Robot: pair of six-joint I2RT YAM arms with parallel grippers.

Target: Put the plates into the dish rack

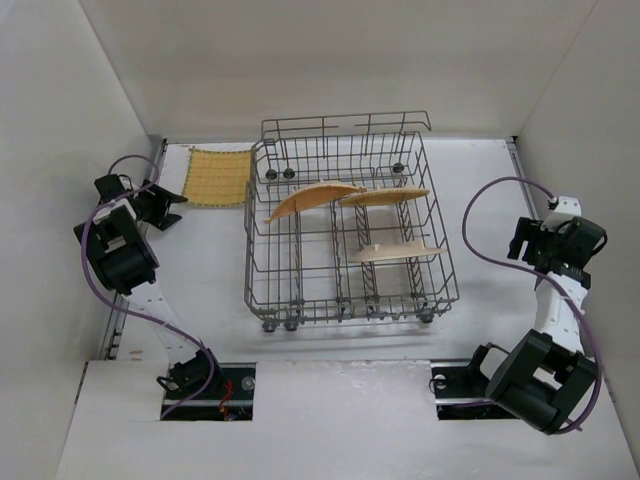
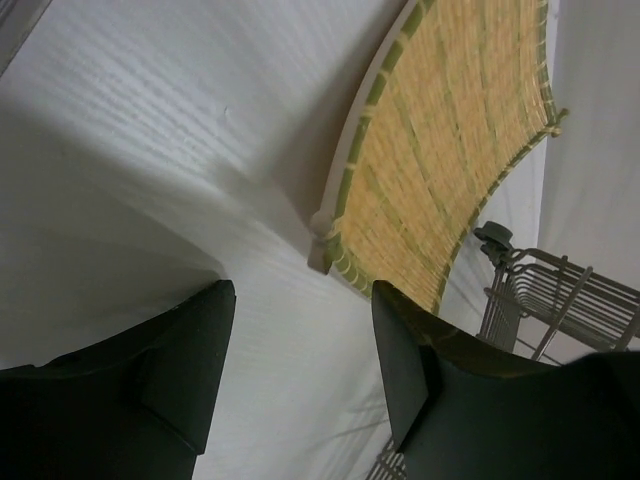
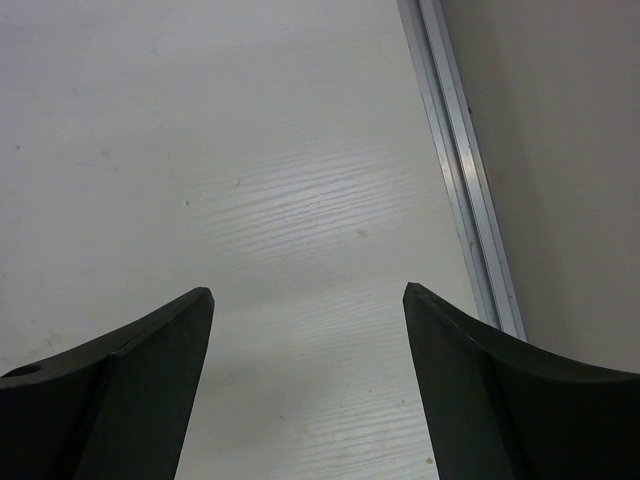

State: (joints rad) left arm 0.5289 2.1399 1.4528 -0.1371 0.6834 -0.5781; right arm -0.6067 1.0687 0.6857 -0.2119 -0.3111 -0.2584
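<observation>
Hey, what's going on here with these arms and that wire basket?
Two robot arms are loading plates into a dish rack. Three are in it: an orange plate, a yellowish plate beside it, and a pale plate nearer the arms. The last one, a yellow plate, lies on the table by the rack's far left corner. The left gripper is open, close to that plate's edge and holding nothing. The right gripper is open too, off to the right over bare table.

- yellow plate [image 1: 220,177], far left corner of the counter [image 1: 200,260]: straw-yellow weave, grid ribbing, greenish edge bands
- dish rack [image 1: 345,306]: plain grey wire
- orange plate [image 1: 310,198]: woven orange
- counter: white, faint grain
</observation>
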